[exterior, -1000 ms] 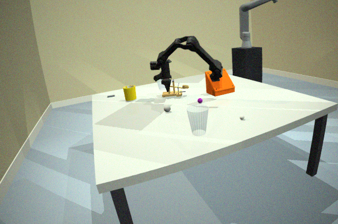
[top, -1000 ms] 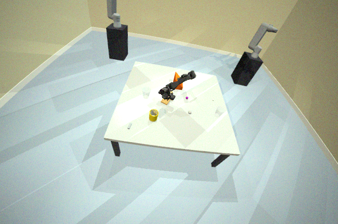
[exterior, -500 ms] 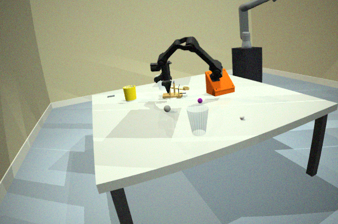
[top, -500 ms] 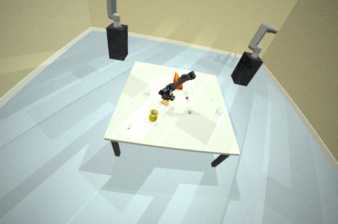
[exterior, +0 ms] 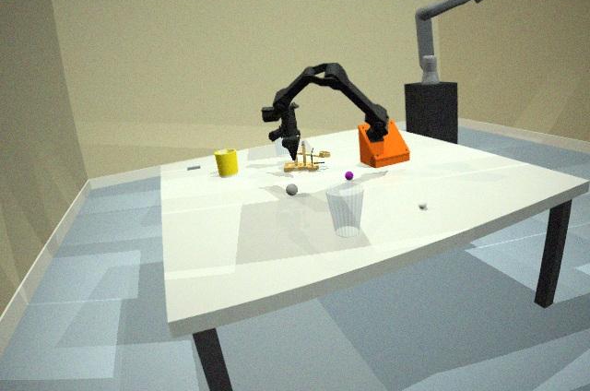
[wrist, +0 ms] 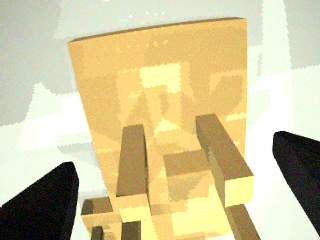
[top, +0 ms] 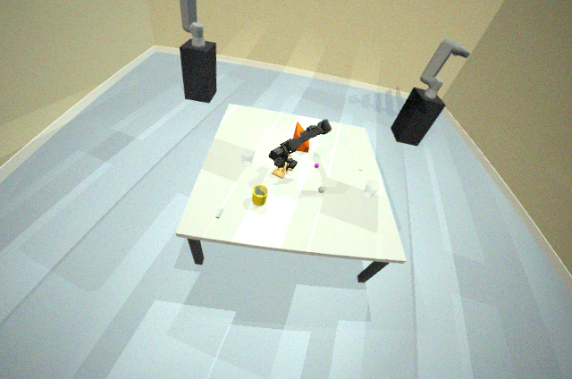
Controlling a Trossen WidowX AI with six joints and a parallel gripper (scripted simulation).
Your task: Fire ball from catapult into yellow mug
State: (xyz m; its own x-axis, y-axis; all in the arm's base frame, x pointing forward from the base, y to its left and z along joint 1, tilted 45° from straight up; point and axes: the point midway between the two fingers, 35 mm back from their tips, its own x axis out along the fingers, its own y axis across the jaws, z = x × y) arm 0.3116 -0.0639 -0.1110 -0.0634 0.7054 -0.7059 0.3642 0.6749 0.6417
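We see a light-wood catapult (top: 279,172) (exterior: 300,167) (wrist: 160,95), its base flat on the bench (top: 341,238) (exterior: 205,253); the yellow mug (top: 259,195) (exterior: 227,162) stands upright; 3 balls, a purple ball (top: 316,165) (exterior: 348,175), a grey ball (top: 322,189) (exterior: 291,189) and a small whitish ball (top: 359,169) (exterior: 422,206), lie apart.
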